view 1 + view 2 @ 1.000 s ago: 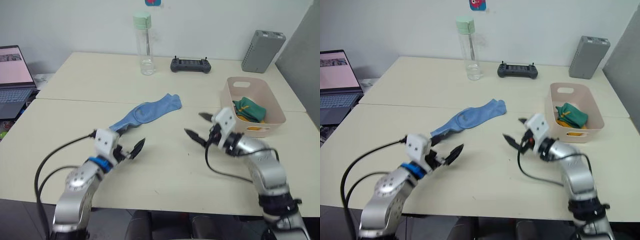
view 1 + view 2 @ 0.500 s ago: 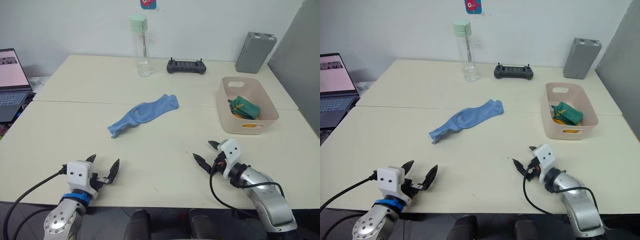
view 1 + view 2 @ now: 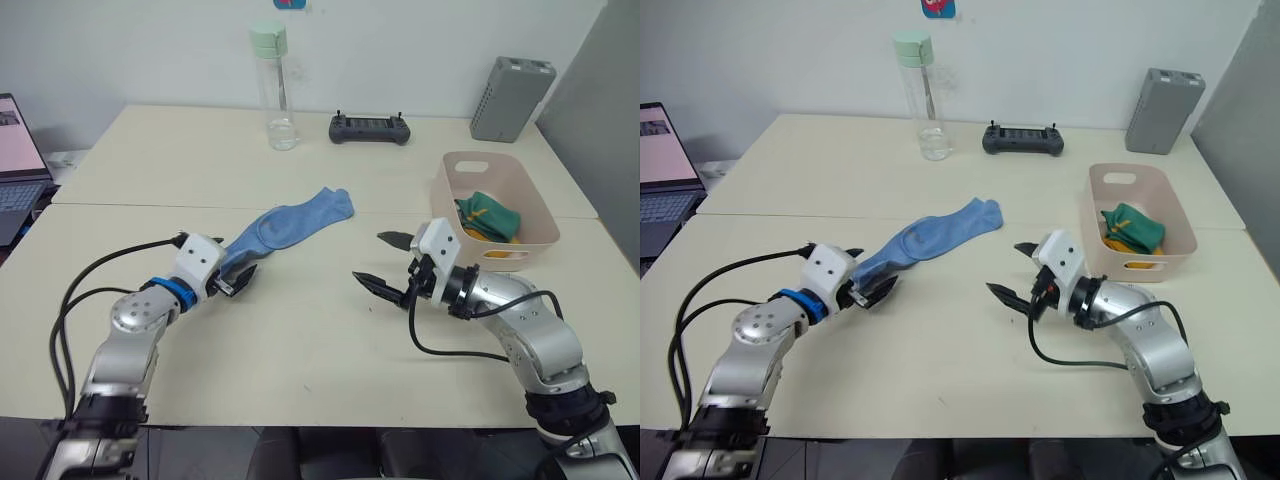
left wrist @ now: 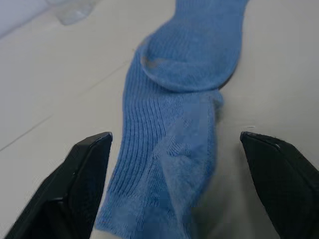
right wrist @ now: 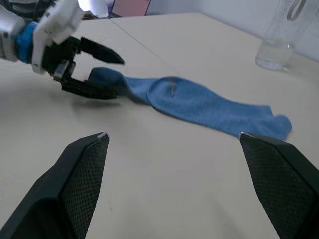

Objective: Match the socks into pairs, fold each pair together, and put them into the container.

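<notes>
With our left gripper (image 3: 236,279) spread wide around the cuff end of the blue socks (image 3: 290,224) on the bench (image 3: 320,340) and our right gripper (image 3: 385,260) open and empty nearby, we risk pinching only one layer.

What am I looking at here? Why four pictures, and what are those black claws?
This is a two-armed robot at a pale table. Two pictures come from cameras in its head, looking down; the other two come from a camera on each wrist, looking along that arm's fingers. The black claws are its grippers. The left gripper is open around the end of the light blue socks, not yet closed on them. The right gripper is open above the table, holding nothing. The pink container already holds green and yellow socks. A bottle, a controller and a grey box stand behind.
</notes>
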{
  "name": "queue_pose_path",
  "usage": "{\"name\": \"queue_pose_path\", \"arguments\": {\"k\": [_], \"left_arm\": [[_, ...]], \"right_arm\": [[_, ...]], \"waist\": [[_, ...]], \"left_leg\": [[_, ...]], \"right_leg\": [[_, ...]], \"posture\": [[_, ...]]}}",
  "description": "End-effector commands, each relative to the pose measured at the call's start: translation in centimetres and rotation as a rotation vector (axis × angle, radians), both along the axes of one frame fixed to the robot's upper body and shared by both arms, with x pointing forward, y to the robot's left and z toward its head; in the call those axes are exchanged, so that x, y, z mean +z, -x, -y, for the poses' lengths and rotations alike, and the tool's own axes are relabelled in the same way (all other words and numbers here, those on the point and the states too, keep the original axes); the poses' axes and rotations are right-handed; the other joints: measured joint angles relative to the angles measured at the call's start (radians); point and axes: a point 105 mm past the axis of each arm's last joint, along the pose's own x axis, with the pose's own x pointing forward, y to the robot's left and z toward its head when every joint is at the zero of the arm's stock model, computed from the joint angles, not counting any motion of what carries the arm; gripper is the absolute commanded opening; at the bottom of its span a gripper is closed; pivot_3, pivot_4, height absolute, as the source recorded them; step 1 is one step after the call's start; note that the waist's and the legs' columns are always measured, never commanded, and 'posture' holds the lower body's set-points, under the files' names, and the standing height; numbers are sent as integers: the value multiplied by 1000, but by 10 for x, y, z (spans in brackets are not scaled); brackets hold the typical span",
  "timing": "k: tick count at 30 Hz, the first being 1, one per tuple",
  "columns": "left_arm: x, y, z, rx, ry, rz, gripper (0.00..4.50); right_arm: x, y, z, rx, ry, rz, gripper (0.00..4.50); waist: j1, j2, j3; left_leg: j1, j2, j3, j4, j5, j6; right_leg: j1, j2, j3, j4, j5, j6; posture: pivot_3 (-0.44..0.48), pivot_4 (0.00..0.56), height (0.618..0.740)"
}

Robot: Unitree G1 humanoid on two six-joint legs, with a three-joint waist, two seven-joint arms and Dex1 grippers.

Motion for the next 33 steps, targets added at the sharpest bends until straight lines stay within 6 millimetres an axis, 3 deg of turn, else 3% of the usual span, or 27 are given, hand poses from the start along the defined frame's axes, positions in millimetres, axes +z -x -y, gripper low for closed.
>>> {"name": "queue_pose_path", "arguments": {"k": [1, 10, 16, 22, 28, 32, 33], "left_arm": [[7, 0, 2, -21, -13, 28, 2980], [-1, 7, 10, -68, 5, -36, 79], [1, 39, 40, -229, 156, -182, 33], [9, 89, 99, -532, 269, -410, 33], [8, 84, 165, -664, 398, -486, 33], [6, 72, 186, -684, 423, -488, 33], [7, 69, 188, -689, 430, -486, 229]], "right_arm": [[6, 3, 0, 2, -14, 17, 4500], [4, 6, -1, 0, -5, 11, 4500], [5, 5, 1, -5, -13, 10, 4500], [9, 1, 6, -24, -14, 19, 4500], [14, -12, 25, -72, 17, 46, 4500], [20, -19, 37, -107, 31, 68, 4500], [22, -20, 40, -115, 35, 73, 4500]], "waist": [[0, 0, 0], [0, 0, 0], [-1, 0, 0], [1, 0, 0], [8, 0, 0], [1, 0, 0], [-3, 0, 0]], "left_leg": [[-1, 0, 0, -1, 0, 0], [-1, 0, -1, -1, 0, 0], [1, 0, -1, 0, 1, 0], [1, 1, -1, 0, 0, 0], [1, 0, -1, 5, 0, 0], [2, 0, -2, 9, 0, 0], [2, 0, -2, 9, 0, 0]], "right_leg": [[-1, 0, 0, 0, -1, -1], [-1, 0, -2, 1, -3, -1], [1, 0, -1, 1, -2, 2], [1, 0, -1, 1, -3, 0], [4, 0, -1, 0, -4, 6], [6, 0, -1, 0, -3, 8], [6, 0, -1, 0, -3, 8]], "posture": [[0, 150, 740], [0, 150, 740], [0, 150, 740], [0, 150, 740], [0, 150, 740], [0, 150, 740], [0, 150, 740]]}}
